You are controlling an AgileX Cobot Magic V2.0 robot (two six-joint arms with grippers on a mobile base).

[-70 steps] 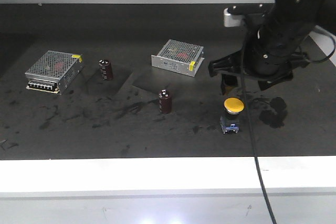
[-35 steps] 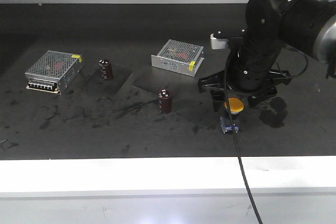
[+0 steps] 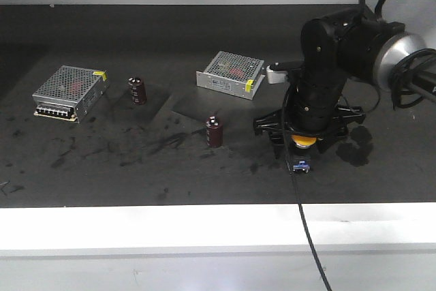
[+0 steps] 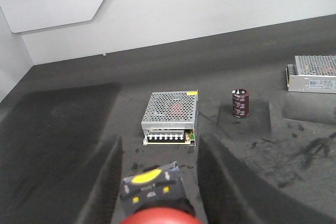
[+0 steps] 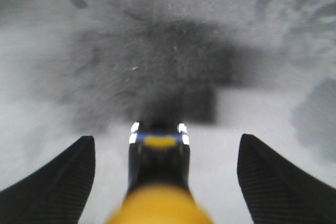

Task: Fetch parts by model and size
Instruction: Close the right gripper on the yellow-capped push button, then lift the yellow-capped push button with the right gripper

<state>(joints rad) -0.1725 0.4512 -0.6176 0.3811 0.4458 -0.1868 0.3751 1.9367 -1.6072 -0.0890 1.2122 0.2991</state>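
Yellow round-capped push-button switch (image 3: 301,145) on its dark, blue-terminalled base stands by the near edge of the black worktop (image 3: 102,175), towards the right end. Note the change: within the last second your right gripper (image 5: 165,150) has dropped from above it and now straddles it, jaws wide, neither finger touching. Judgement: closing is all that remains for this pick. Your left gripper (image 4: 160,156) is clamped on the red-capped push-button switch (image 4: 157,205), apparently held clear of the worktop. Count: two switches, one yellow, one red; two silver perforated-metal power supply boxes (image 3: 70,92) (image 3: 230,74); two dark maroon cylindrical capacitors (image 3: 137,90) (image 3: 214,131).
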